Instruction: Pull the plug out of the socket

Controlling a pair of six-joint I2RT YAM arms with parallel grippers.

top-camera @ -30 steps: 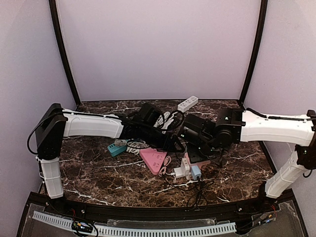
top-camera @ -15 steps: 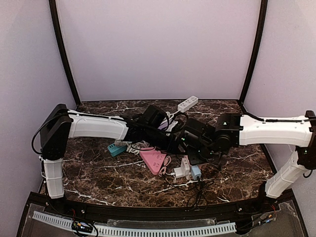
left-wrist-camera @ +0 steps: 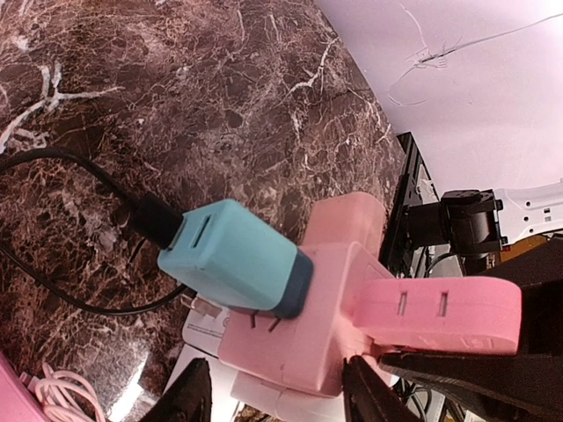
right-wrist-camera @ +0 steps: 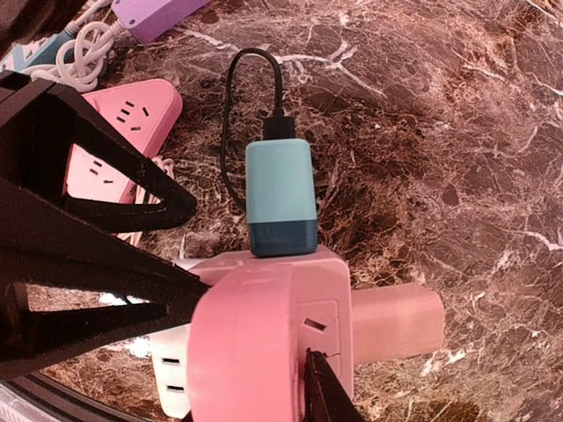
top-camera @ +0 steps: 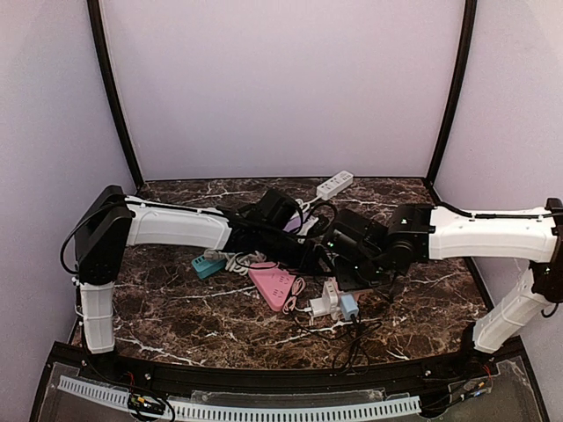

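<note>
Marble desk (top-camera: 176, 316), plug (left-wrist-camera: 233, 255) seated in socket (left-wrist-camera: 334, 299).
Right hand (right-wrist-camera: 259, 334) clamped on socket; left hand (left-wrist-camera: 274, 387) just behind plug, grip indeterminable.

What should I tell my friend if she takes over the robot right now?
The left gripper is open. Its fingers sit either side of the pink socket, close to the teal plug, gripping nothing.
The right gripper is shut on the socket.
The plug is pushed fully into the socket, and its black cable loops away over the table.
Done: the socket is held.
Left to do: probably close the left gripper on the plug, then pull it straight out while the right one holds the socket.
</note>
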